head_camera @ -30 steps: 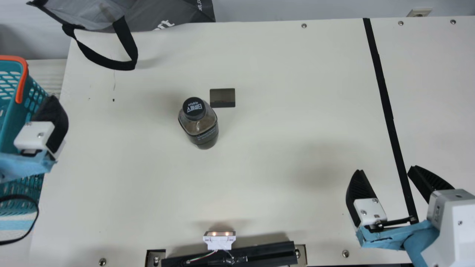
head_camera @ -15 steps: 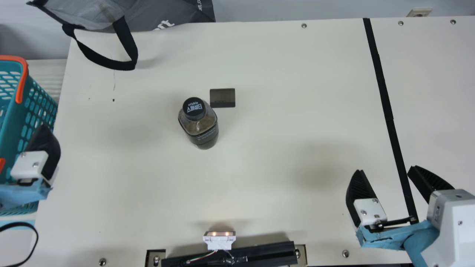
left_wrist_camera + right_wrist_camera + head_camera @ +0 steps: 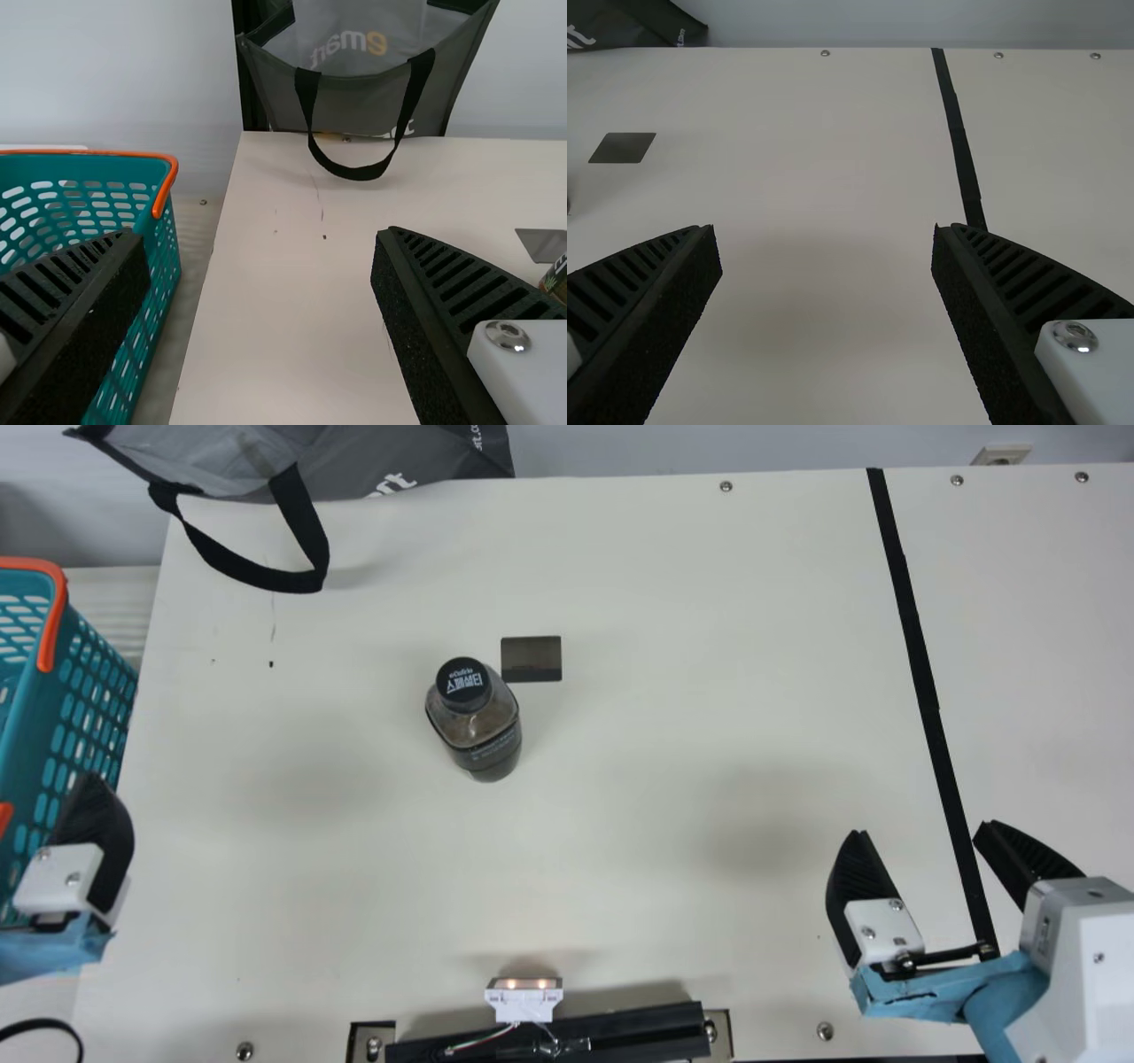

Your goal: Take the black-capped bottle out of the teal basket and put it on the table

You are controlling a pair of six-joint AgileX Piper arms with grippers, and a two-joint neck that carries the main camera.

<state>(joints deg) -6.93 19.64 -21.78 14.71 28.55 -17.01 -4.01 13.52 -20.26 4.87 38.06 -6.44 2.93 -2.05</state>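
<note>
- In the main view, we see the black-capped bottle point(image 3: 478, 722) on the cream table point(image 3: 673, 646); it stands upright, with its cap at the top.
- Just beside the bottle there is a dark flat rectangle point(image 3: 532, 659), lying on the same table.
- The teal basket point(image 3: 93, 713) is at the left edge of our main view, beside the table, well apart from the bottle; its orange handle point(image 3: 53, 615) is partly visible.
- Our left gripper point(image 3: 93, 833) is near the basket; if it touches the basket, we cannot tell. In the left wrist view, the two fingers of this left gripper point(image 3: 259, 234) are spread wide, and between them we see the table.
- Our right gripper point(image 3: 923, 831) is above the table at the main view's lower right, near the black strip point(image 3: 921, 655), also with its fingers spread well apart.
- At the far side of the table is a grey bag point(image 3: 416, 456), and its black strap point(image 3: 303, 522) hangs over the table's edge.
</note>
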